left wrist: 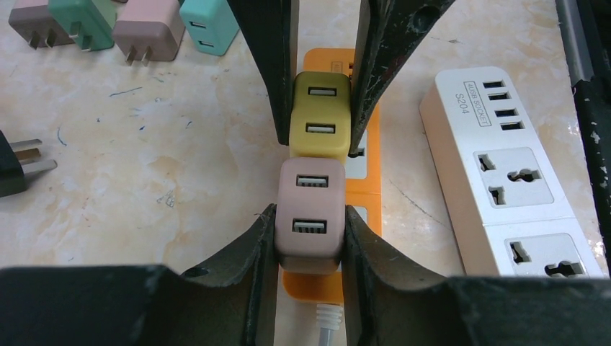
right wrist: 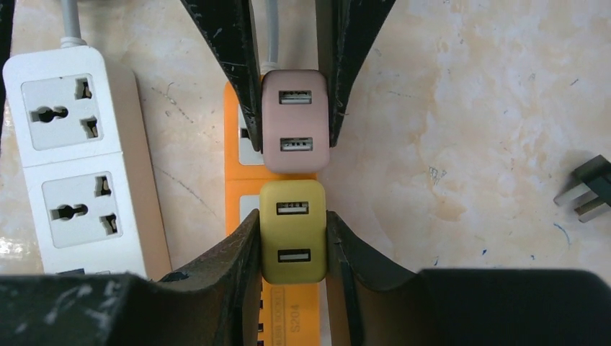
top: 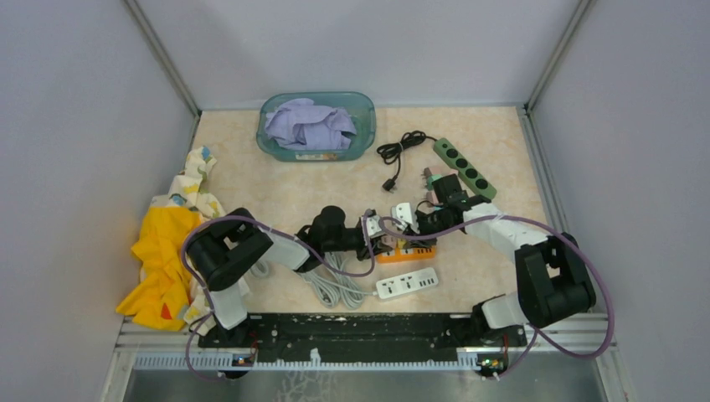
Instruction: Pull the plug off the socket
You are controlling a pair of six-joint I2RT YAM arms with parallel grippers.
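1. My left gripper [left wrist: 310, 234] was clenched on the pink USB charger [left wrist: 310, 209], one finger pressed to each side of it.
2. My right gripper [right wrist: 292, 241] was clamped the same way on the yellow USB charger [right wrist: 292, 216], reaching in from the opposite end.
3. Both chargers sat in the orange power strip [left wrist: 364, 176], touching end to end. A white power strip [left wrist: 519, 173] lay just beside it.
4. I judged the step as grasp made, pull not yet done. Looking straight down, I could not tell whether either set of prongs had lifted at all.
5. The next move called for a straight pull away from the strip's face, without rocking. Nothing pinned the strip, so it might rise too. One arm would likely need to hold its charger down as an anchor while the other drew out.
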